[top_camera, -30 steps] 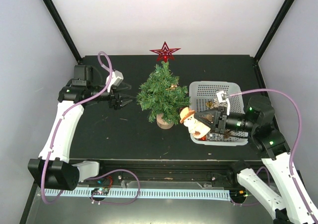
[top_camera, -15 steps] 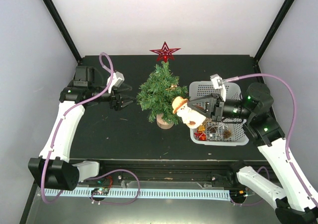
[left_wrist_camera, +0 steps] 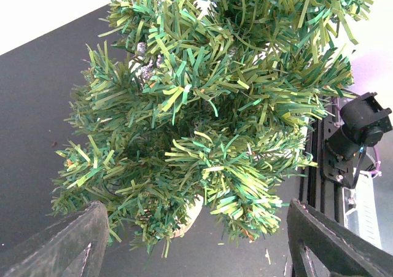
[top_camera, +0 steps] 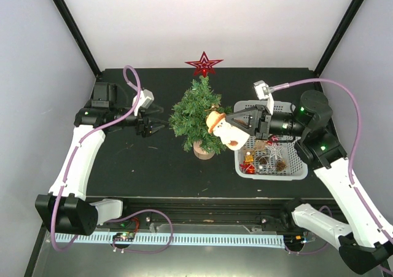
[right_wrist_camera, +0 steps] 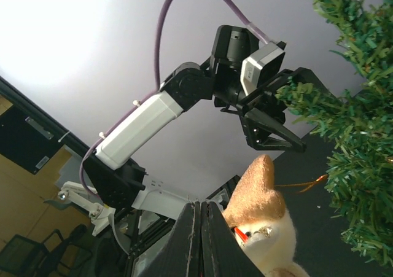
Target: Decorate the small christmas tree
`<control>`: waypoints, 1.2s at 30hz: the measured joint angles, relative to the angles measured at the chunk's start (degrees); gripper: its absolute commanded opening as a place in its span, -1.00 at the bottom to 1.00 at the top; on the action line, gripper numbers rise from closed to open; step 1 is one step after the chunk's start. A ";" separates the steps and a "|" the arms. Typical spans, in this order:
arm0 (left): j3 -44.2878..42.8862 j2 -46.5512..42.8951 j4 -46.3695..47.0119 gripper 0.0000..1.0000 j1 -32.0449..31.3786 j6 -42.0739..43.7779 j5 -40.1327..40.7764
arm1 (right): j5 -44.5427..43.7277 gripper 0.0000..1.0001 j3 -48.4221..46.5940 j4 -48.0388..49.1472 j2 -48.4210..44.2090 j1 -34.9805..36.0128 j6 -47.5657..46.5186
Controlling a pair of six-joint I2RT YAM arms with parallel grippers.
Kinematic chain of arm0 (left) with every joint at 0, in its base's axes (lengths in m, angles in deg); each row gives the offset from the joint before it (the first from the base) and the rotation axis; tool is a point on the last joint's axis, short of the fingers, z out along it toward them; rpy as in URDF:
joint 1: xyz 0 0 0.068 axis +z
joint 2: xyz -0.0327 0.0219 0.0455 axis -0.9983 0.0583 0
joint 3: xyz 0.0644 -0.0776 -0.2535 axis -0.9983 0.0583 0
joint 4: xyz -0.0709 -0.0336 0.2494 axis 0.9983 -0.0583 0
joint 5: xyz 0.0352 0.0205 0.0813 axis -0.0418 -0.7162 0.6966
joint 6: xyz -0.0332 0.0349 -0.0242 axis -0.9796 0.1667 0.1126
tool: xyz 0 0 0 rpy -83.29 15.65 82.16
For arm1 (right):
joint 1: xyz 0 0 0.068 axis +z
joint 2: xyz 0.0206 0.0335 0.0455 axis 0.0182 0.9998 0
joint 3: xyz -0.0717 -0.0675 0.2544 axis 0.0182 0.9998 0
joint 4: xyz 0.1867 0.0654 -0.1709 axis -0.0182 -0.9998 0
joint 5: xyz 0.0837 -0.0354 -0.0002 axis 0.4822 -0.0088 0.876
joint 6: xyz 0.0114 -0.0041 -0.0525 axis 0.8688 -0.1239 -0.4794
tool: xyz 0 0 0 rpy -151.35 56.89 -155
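Small christmas tree (top_camera: pixel 198 114) stood upright on its round wooden stump near the middle of the black worktop (top_camera: pixel 141 166); a red star (top_camera: pixel 204 64) sat at its tip.

Left claw (top_camera: pixel 156 124) hung just left of the tree at mid-height, jaws wide apart and pointed at the branches, nothing between them; in the left wrist view both fingers (left_wrist_camera: pixel 67 240) framed the foliage without touching it.

Right claw (top_camera: pixel 241 121) reached in from the right, pinched fully shut, with a snowman ornament (top_camera: pixel 224 131) carried at its tip and held clear of the worktop; in the right wrist view the tan hat and white body (right_wrist_camera: pixel 264 228) hung beside the closed fingers (right_wrist_camera: pixel 199 240); the exact point of grip could not be made out.

Snowman lay against the tree's right-hand branches in the top view; contact or a small gap could not be told.

White basket (top_camera: pixel 270 174) sat on the worktop right of the tree, below the right arm; it held a pine cone (top_camera: pixel 281 164), a silver star (top_camera: pixel 272 149) and something red (top_camera: pixel 248 164).
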 measured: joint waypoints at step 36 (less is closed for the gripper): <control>0.68 1.18 0.00 0.59 0.00 0.85 -0.59 | -5.25 -0.98 6.95 -2.67 0.33 0.17 -5.77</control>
